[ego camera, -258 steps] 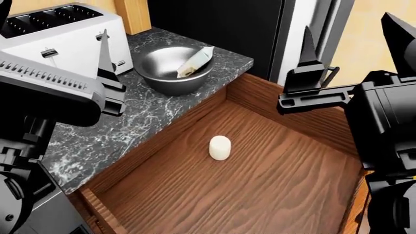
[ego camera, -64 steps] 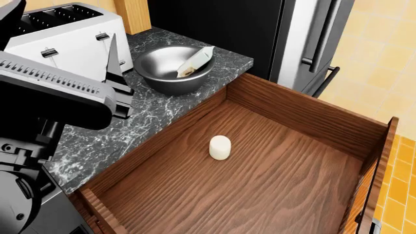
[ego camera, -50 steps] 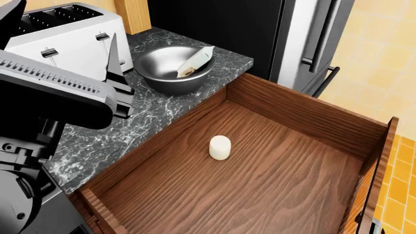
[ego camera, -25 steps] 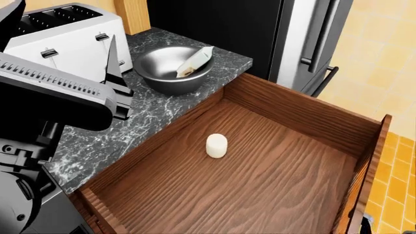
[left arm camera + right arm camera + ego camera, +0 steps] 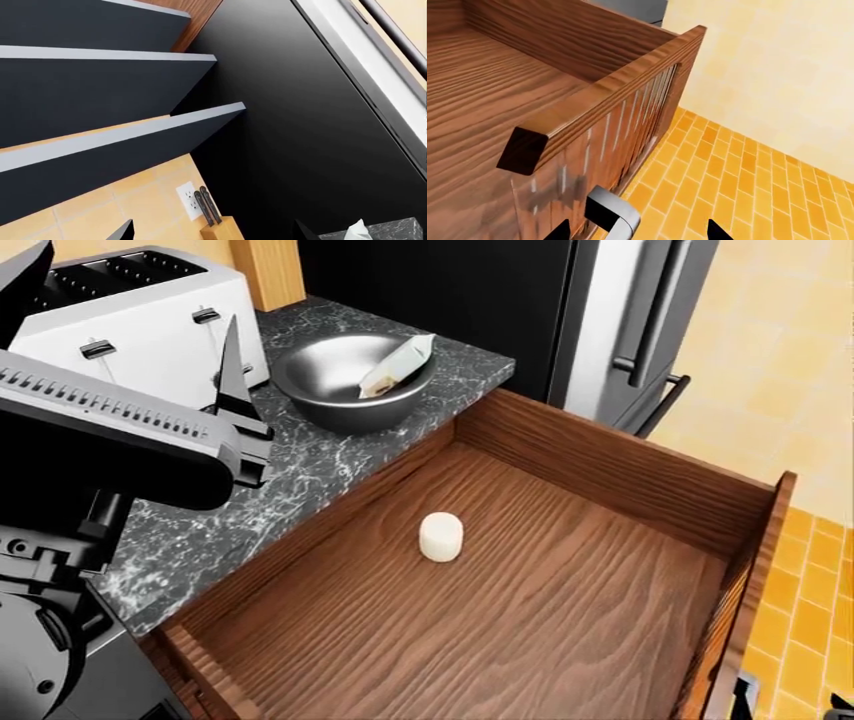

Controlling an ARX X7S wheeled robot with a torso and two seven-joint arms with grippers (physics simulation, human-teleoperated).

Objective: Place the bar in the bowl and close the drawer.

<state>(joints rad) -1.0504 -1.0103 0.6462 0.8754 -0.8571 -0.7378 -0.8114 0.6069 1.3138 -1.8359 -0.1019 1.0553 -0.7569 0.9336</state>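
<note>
bar in bowl, drawer open
Cream bar (image 5: 395, 366) leans on steel bowl (image 5: 334, 390) rim; wood drawer (image 5: 561, 570) pulled fully out, handle (image 5: 612, 216) silver.

The drawer (image 5: 534, 580) runs off the head view at 6 o'clock, its handle (image 5: 614, 215) cropped in the right wrist view. Both hands show only fingertip slivers at frame edges, so their opening is unreadable. The bar's (image 5: 395, 367) lower end sinks behind the bowl (image 5: 320, 405) rim.

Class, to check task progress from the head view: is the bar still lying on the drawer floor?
No: the bar leans inside the bowl on the counter, and only a white cylinder sits on the floor of the drawer.
</note>
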